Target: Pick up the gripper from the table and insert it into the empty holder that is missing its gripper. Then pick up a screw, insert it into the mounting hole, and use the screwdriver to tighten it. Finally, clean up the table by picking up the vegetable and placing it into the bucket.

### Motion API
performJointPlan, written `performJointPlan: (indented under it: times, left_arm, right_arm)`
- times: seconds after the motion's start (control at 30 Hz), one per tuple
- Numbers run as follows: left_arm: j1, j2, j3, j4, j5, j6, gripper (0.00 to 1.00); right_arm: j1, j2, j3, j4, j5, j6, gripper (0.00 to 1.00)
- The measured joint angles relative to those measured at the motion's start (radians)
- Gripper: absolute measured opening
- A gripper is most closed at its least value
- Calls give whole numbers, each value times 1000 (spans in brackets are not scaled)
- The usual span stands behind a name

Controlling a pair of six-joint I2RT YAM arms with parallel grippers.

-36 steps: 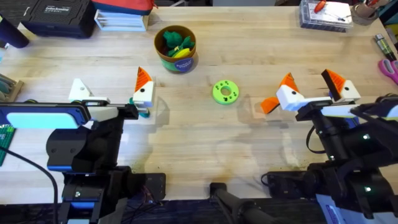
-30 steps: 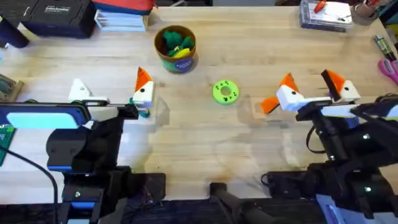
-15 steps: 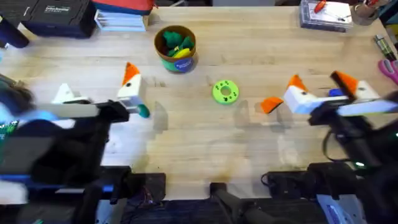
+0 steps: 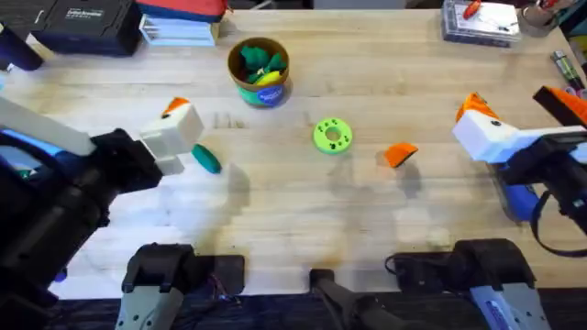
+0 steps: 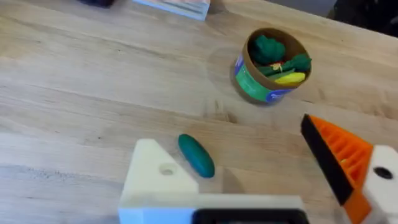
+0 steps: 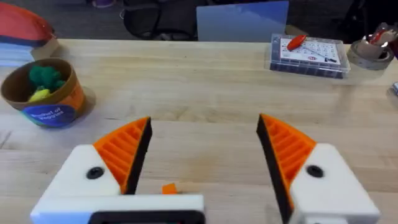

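Observation:
The orange gripper piece [image 4: 399,154] lies on the table, right of centre; it also peeks between my right fingers as a small orange bit [image 6: 169,188]. My right gripper [image 4: 515,105] hovers to its right, open, both orange pads [image 6: 127,149] facing each other with nothing between. My left gripper [image 5: 227,134] is open above the table. One side is the bare white holder [image 5: 155,177], the other carries an orange pad [image 5: 339,155]. The dark green vegetable [image 4: 206,160] lies just beyond the holder. The bucket [image 4: 260,71] stands at the back with toy food inside.
A bright green disc [image 4: 332,136] lies mid-table between the vegetable and the orange piece. A black case [image 4: 83,23] and stacked boxes sit at the back left. A clear box [image 4: 481,18] and a tape roll [image 6: 373,50] sit at the back right.
Both arms have risen and swung outward. The left gripper went left, off the vegetable. The right gripper went right, away from the orange piece, which stays put.

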Motion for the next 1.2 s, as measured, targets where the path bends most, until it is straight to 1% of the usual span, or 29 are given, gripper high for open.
performJointPlan:
  times: [0.03,0.07,0.1,0.2,0.23,0.27,0.3,0.37,0.4,0.43,0.47,0.5,0.57,0.67,0.73,0.87,0.93,1.0,1.1,1.17,1.2]
  left_arm:
    - [0,3,0,-4,5,1,985]
    - [0,3,0,-5,11,-1,939]
    - [0,3,0,-4,12,1,807]
    - [0,3,0,-6,19,2,345]
    - [0,3,0,-8,21,2,173]
    - [0,3,0,-10,23,12,90]
    - [0,3,0,-10,27,10,227]
    - [0,3,0,-8,31,1,536]
    - [0,3,0,-2,33,-15,706]
    - [0,3,0,2,35,-33,845]
    - [0,3,0,5,39,-63,951]
    - [0,3,0,3,39,-81,976]
    - [0,3,0,-23,42,-113,985]
    - [0,3,3,-172,46,-141,985]
    - [0,3,3,-226,47,-169,985]
    - [0,3,3,-202,45,-211,985]
    - [0,3,1,-163,46,-219,985]
    - [0,-5,-17,-69,52,-208,985]
    - [-12,-63,-92,110,98,-127,985]
    - [-29,-141,-182,228,150,-62,985]
    - [-37,-179,-223,259,171,-42,985]
  right_arm:
    - [0,0,0,1,0,0,994]
    - [0,0,0,0,0,0,994]
    - [0,0,0,0,0,0,994]
    - [0,0,0,0,0,1,994]
    - [0,0,0,0,0,1,993]
    - [0,0,0,0,0,1,994]
    - [0,0,0,0,0,1,994]
    - [0,0,0,0,0,3,994]
    - [0,0,0,0,0,3,994]
    - [0,0,0,0,0,3,994]
    - [0,0,0,0,0,3,994]
    - [0,0,0,0,0,3,994]
    - [0,0,0,0,0,3,994]
    - [0,0,0,0,0,3,994]
    - [0,0,0,0,0,3,994]
    - [0,0,0,0,0,4,993]
    - [0,0,0,0,0,3,993]
    - [0,0,0,0,0,3,994]
    - [0,0,0,0,0,3,994]
    - [0,0,0,0,0,4,994]
    - [0,0,0,0,0,3,994]
